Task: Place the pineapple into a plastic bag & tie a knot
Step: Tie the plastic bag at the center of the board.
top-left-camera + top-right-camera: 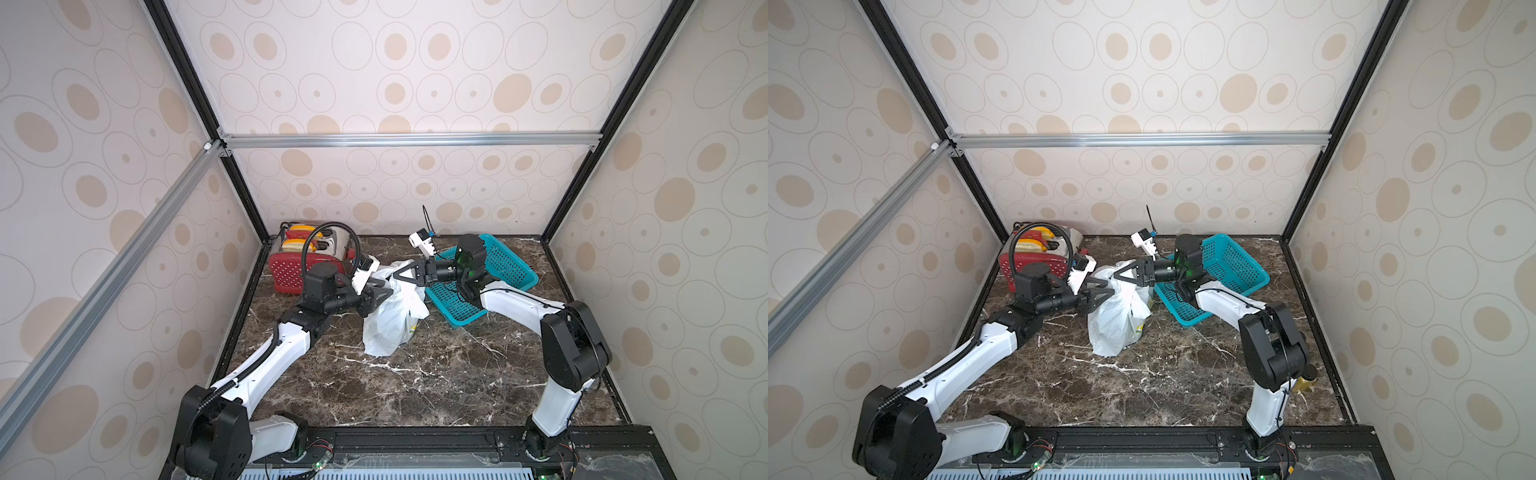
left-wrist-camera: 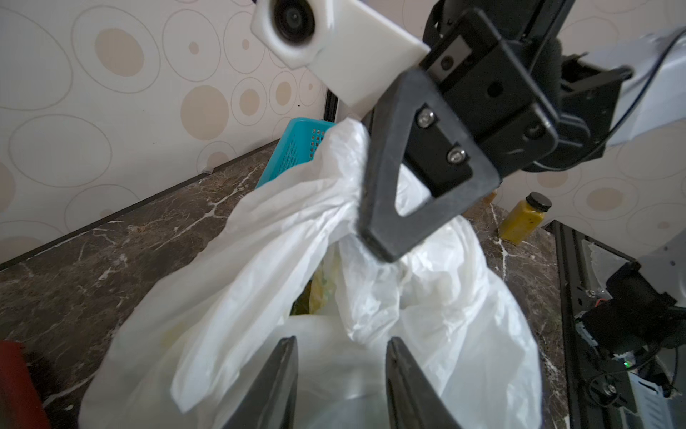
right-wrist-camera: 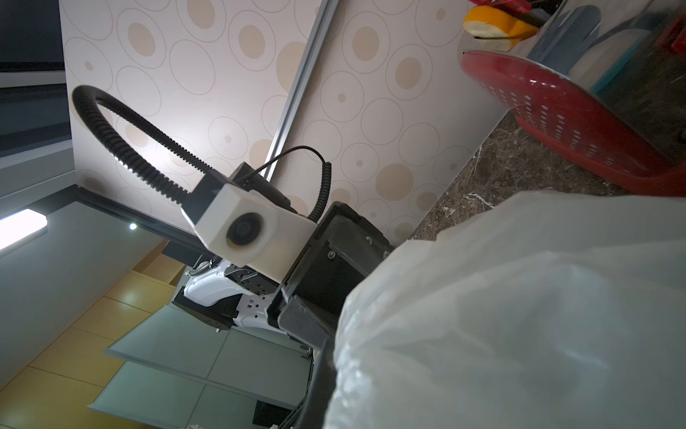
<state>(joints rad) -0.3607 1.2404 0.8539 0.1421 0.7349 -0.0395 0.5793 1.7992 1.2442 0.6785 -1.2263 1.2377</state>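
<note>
Basket (image 1: pixel 509 266) and toaster (image 1: pixel 289 272) flanking plastic bag (image 1: pixel 386 328), right claw (image 1: pixel 395 277) pinching it, left claw (image 2: pixel 341 340) parted

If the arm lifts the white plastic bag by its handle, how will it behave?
Probably floppy: the plastic bag is thin, wrinkled, slumping film. Its handle bunches narrow where the right gripper pinches it, so it may stretch. Something yellowish inside would likely weigh the bottom down.

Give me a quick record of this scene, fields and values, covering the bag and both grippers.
bag: plastic bag resting on the marble table
mouth: open, handles untied
right gripper: shut on one bag handle strip
left gripper: open, jaws apart at the bag
nearby: teal basket beside the bag, red toaster at the back
</note>
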